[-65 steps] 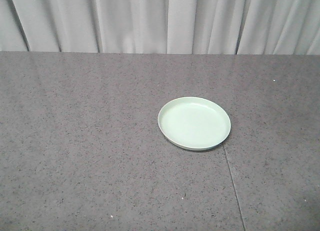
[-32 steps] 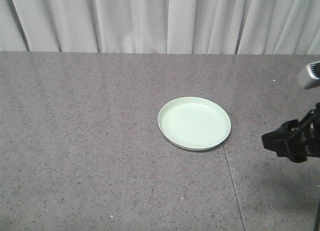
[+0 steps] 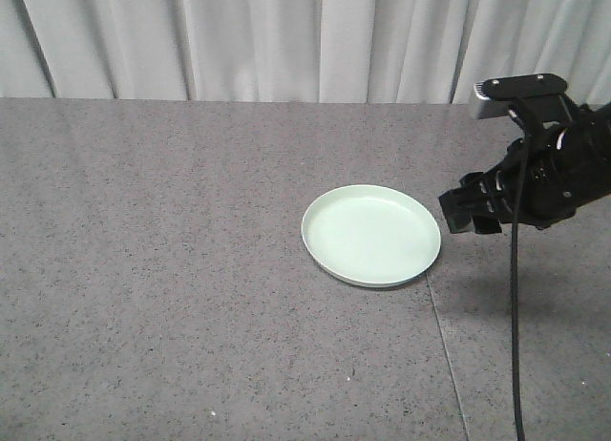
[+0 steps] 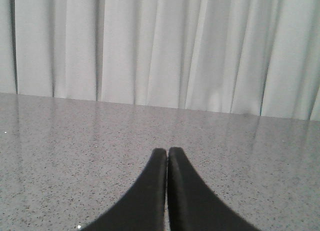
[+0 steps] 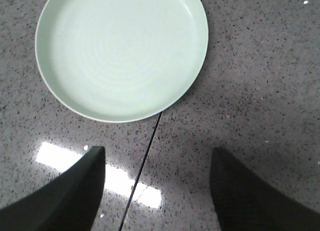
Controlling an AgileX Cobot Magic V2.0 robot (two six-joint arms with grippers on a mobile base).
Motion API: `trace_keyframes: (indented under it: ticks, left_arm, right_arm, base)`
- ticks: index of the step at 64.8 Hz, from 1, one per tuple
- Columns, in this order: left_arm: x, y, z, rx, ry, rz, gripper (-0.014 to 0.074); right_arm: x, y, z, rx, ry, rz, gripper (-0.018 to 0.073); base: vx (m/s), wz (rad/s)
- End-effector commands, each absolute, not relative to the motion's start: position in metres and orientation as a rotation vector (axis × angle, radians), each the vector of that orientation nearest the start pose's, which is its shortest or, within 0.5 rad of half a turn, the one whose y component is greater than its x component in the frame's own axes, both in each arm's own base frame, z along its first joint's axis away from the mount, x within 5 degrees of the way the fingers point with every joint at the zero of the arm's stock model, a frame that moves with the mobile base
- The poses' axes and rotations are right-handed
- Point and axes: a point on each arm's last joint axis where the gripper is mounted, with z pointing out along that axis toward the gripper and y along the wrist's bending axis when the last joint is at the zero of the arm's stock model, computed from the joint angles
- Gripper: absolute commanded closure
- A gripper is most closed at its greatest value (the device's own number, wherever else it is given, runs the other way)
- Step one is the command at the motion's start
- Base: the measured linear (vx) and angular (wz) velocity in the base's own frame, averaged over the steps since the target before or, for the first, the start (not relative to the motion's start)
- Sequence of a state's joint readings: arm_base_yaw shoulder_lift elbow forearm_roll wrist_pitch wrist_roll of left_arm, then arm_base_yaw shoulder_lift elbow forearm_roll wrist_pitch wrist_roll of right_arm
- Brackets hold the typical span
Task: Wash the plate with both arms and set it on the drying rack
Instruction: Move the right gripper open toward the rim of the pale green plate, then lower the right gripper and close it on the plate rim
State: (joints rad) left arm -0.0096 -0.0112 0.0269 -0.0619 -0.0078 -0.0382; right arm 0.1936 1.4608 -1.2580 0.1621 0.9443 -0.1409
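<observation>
Swinging in from the right, the black right hand [image 3: 470, 212], jaws apart, now hovers beside the round pale mint-green plate [image 3: 370, 236]; grasping looks next.

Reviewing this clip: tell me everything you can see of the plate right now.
The plate is round, shallow and pale mint-green, with a low raised rim and a smooth, unpatterned, faintly glossy surface. It is empty and lies flat, right side up, on the grey speckled countertop, across a thin seam. Nothing else touches it; the right gripper hovers just beside it, jaws open.
</observation>
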Motion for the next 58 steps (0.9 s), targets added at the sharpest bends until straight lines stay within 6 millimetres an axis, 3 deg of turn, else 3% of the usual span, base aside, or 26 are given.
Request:
trace_keyframes:
  ticks: [1, 28, 58]
  left_arm:
    - [0.053, 0.000, 0.222, -0.073, 1.374, -0.108, 0.0603]
    - [0.053, 0.000, 0.222, -0.073, 1.374, -0.108, 0.0603]
    - [0.053, 0.000, 0.222, -0.073, 1.374, -0.108, 0.0603]
  right_arm:
    - [0.311, 0.073, 0.338, -0.324, 2.534, 0.222, 0.0136]
    - [0.371, 0.081, 0.301, -0.317, 2.658, 0.153, 0.0149]
    - [0.400, 0.084, 0.261, -0.314, 2.697, 0.114, 0.0160]
  base:
    - [0.00, 0.00]
    - [0.00, 0.00]
    - [0.00, 0.00]
